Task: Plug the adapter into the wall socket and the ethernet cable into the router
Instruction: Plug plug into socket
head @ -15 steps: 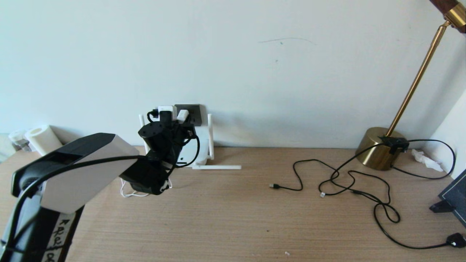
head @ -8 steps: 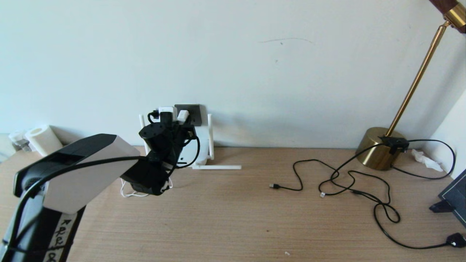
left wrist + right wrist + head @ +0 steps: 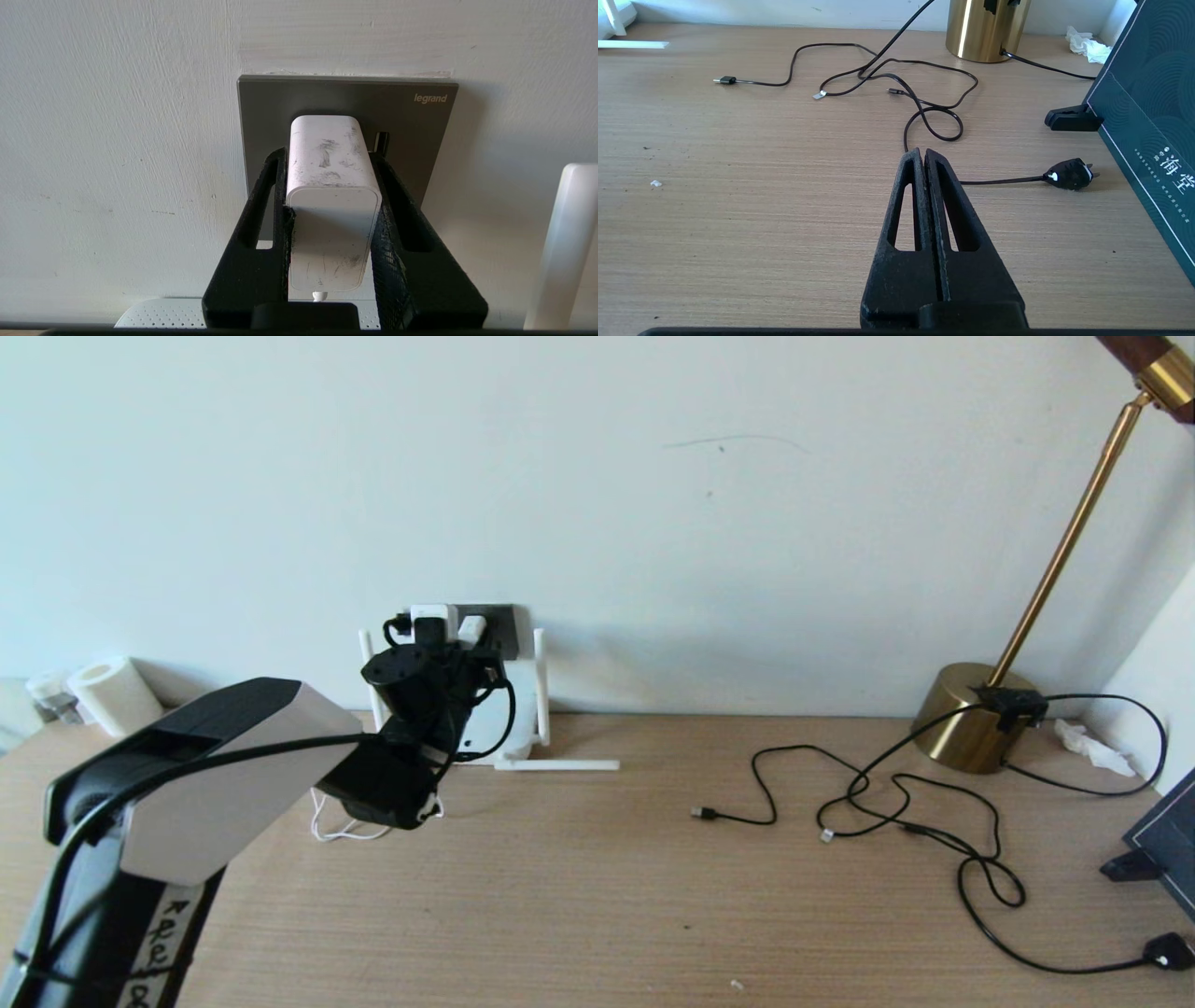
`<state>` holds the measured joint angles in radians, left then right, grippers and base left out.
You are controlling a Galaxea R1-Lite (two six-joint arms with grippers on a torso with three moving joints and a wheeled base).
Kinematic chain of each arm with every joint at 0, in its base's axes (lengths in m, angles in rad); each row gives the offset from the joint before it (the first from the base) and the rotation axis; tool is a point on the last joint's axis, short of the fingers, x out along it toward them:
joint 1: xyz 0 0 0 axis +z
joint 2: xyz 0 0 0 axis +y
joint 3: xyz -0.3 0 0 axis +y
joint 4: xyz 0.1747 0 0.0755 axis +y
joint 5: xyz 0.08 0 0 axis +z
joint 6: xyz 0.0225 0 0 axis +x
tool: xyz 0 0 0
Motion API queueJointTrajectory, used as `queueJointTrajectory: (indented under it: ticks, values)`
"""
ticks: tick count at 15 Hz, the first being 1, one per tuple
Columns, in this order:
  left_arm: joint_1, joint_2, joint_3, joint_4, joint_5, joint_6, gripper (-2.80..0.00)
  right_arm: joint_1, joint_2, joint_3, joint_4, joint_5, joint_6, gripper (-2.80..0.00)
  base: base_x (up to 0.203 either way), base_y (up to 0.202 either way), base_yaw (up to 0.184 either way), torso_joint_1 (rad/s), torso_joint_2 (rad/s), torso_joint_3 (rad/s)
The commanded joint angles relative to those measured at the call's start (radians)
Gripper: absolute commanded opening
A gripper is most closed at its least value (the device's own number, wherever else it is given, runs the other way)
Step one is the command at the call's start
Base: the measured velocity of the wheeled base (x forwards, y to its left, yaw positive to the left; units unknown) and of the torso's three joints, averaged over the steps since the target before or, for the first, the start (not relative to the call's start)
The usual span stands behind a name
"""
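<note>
Starting with the big stuff: you've got one plain off-white wall (image 3: pixel 653 504) filling the top half of the head view and one wood-grain desk (image 3: pixel 597 896) across the bottom half, with fine straight lines running side to side.

One brass lamp (image 3: pixel 971 714) with a round base and slim rod sits at the right edge. One dark teal box (image 3: pixel 1148 135) with a wave pattern leans at the far right in the right wrist view.

One router (image 3: pixel 509 709), flat white plastic, stands left of centre at the wall; you can count three stick antennas, two upright and one lying flat on the desk. Just above it is one wall socket (image 3: pixel 406 126), a smooth dark grey square plate.

Your left gripper (image 3: pixel 331 168) is up at that plate, its rough black fingers (image 3: pixel 268 205) clamped on both sides of the one adapter (image 3: pixel 327 158), a scuffed white rounded block whose front end meets the socket face. Can't tell if the pins are fully in.

Thin black cords (image 3: pixel 896 803) loop over the desk right of centre, with one black plug (image 3: pixel 1069 173) at lower right. I can't pick out the ethernet cable for sure.

Your right gripper (image 3: pixel 924 156) hangs over bare desk, fingers pressed together, holding nothing.
</note>
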<state>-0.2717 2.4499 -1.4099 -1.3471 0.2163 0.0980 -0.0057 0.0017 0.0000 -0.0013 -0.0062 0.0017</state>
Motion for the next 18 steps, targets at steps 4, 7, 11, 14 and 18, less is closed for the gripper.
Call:
queueJointTrajectory:
  ticks: [4,7,11,14,18]
  values:
    - [0.0,0.021,-0.032,0.002,0.034,0.002,-2.8,0.0,0.0,0.0,0.0,0.0,0.0,-2.8,0.0,0.0,0.0,0.0,0.0,0.0]
    - [0.0,0.023,-0.035,0.002,0.035,0.002,-2.8,0.0,0.0,0.0,0.0,0.0,0.0,-2.8,0.0,0.0,0.0,0.0,0.0,0.0]
    - [0.0,0.029,-0.052,0.003,0.037,0.002,-2.8,0.0,0.0,0.0,0.0,0.0,0.0,-2.8,0.0,0.0,0.0,0.0,0.0,0.0]
    - [0.0,0.04,-0.052,0.005,0.038,0.002,-2.8,0.001,0.0,0.0,0.0,0.0,0.0,-2.8,0.0,0.0,0.0,0.0,0.0,0.0]
    - [0.0,0.057,-0.062,0.009,0.043,0.002,-2.8,0.0,0.0,0.0,0.0,0.0,0.0,-2.8,0.0,0.0,0.0,0.0,0.0,0.0]
